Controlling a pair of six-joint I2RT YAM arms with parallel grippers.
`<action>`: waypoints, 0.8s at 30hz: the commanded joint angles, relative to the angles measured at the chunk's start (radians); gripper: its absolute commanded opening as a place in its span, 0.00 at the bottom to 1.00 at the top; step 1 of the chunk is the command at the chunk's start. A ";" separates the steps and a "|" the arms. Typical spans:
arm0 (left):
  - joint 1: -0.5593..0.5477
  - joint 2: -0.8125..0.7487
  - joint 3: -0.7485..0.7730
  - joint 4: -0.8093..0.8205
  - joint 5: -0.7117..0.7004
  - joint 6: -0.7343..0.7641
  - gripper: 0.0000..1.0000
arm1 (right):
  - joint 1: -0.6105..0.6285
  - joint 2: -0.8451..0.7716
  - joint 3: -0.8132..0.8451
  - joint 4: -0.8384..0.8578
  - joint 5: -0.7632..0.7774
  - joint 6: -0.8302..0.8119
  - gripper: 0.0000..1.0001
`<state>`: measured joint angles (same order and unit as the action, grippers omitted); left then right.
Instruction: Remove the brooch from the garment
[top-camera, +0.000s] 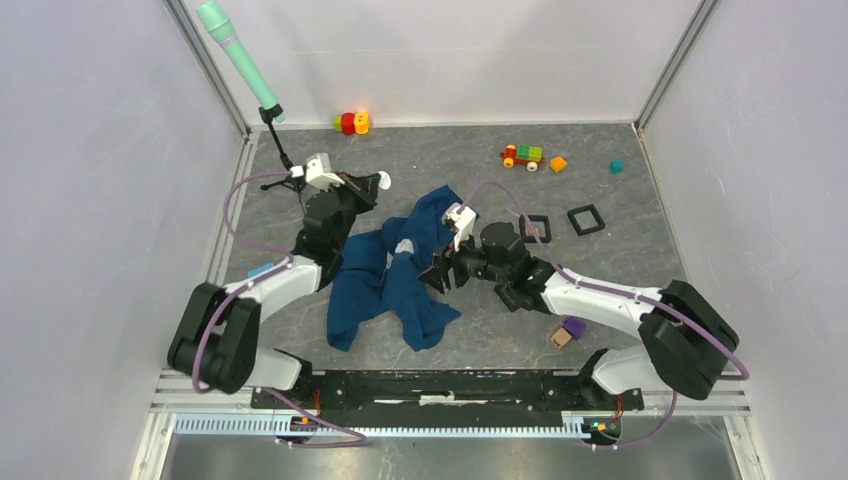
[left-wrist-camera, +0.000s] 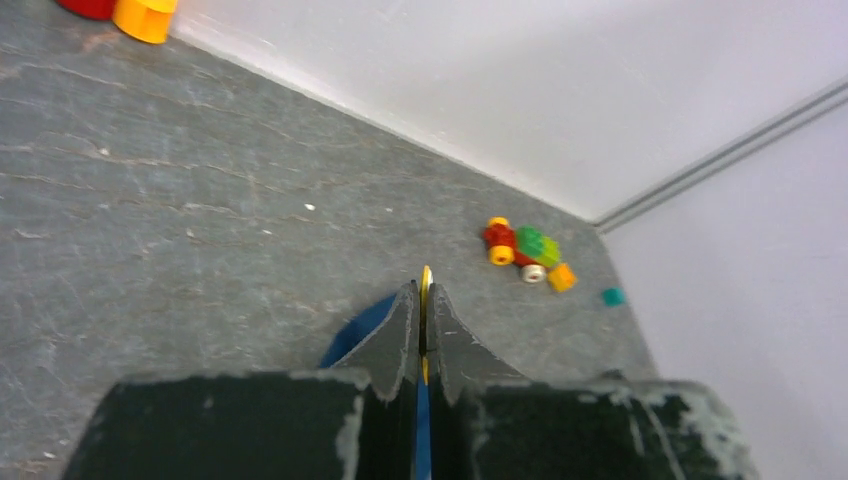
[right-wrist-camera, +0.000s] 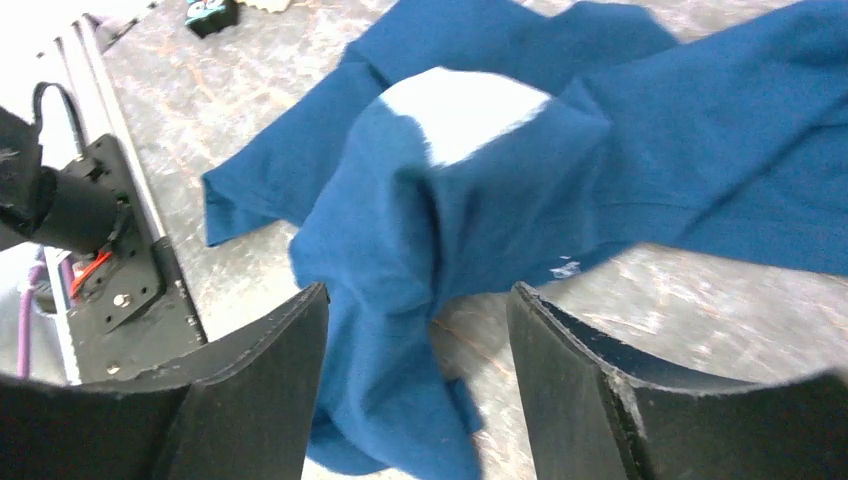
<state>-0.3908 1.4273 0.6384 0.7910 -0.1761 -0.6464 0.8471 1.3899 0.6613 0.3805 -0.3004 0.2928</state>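
R gripper, jaws wide, straddles a bunched fold of garment, gripping nothing. Beyond garment's far-left edge, L gripper is pinched tight on brooch, edge-on. Removal prob done; next: carry brooch clear of garment, release.

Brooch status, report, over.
Left gripper shut on brooch, clear of shirt. Right gripper open astride a shirt fold. Nothing in the way.

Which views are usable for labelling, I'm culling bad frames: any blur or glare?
Top external: sharp, evenly lit, soft shadows under the garment. Left wrist: left gripper and pinched brooch edge crisp, toy car behind soft. Right wrist: garment smeared by blur, its white print blown out.
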 joint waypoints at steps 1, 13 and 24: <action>0.056 -0.167 -0.003 -0.136 0.219 -0.252 0.02 | -0.024 -0.102 0.099 -0.133 0.098 -0.049 0.76; 0.061 -0.367 -0.116 -0.112 0.461 -0.531 0.02 | -0.109 -0.254 0.068 0.114 0.168 0.294 0.82; 0.055 -0.355 -0.208 0.114 0.539 -0.687 0.02 | -0.092 -0.138 0.096 0.322 0.247 0.705 0.64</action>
<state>-0.3309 1.0775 0.4488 0.7654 0.3099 -1.2461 0.7406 1.2213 0.7345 0.5907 -0.0879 0.8536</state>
